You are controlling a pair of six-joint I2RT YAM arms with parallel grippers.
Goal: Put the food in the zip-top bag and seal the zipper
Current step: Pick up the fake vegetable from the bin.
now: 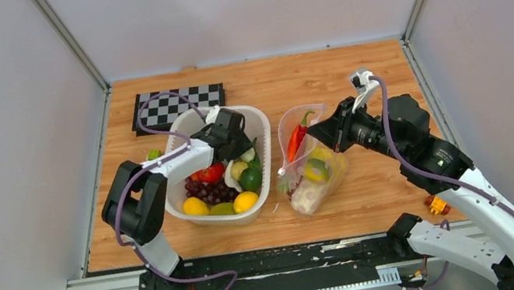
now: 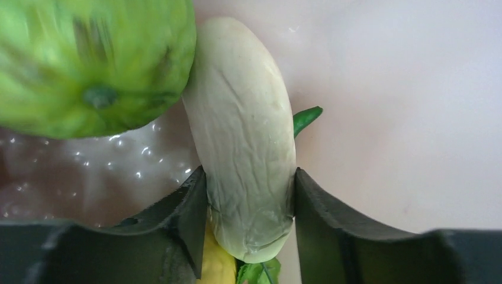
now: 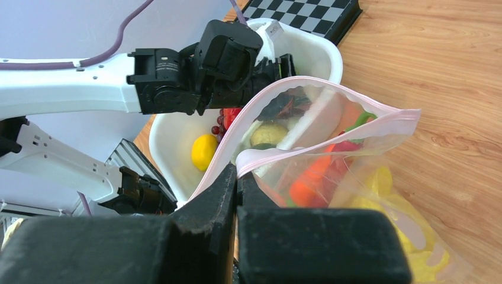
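Observation:
The white slotted basket (image 1: pixel 256 123) holds food: a tomato (image 1: pixel 211 173), grapes (image 1: pixel 210 193), lemons (image 1: pixel 245 201) and a lime (image 1: pixel 250 179). My left gripper (image 1: pixel 240 150) reaches down into the basket. In the left wrist view, my left gripper (image 2: pixel 250 175) is shut on a long white vegetable (image 2: pixel 243 124), with a green lime (image 2: pixel 89 59) beside it. The zip-top bag (image 1: pixel 315 171) stands right of the basket with a red chili (image 1: pixel 296 138) and a carrot (image 3: pixel 308 177) inside. My right gripper (image 3: pixel 238 171) is shut on the bag's mouth at the pink zipper (image 3: pixel 355 121), which gapes open.
A black-and-white checkerboard (image 1: pixel 176 105) lies at the back left behind the basket. Grey walls close in the wooden table (image 1: pixel 369 79) on three sides. In the right wrist view the left arm (image 3: pixel 89 89) hangs over the basket rim (image 3: pixel 322 56).

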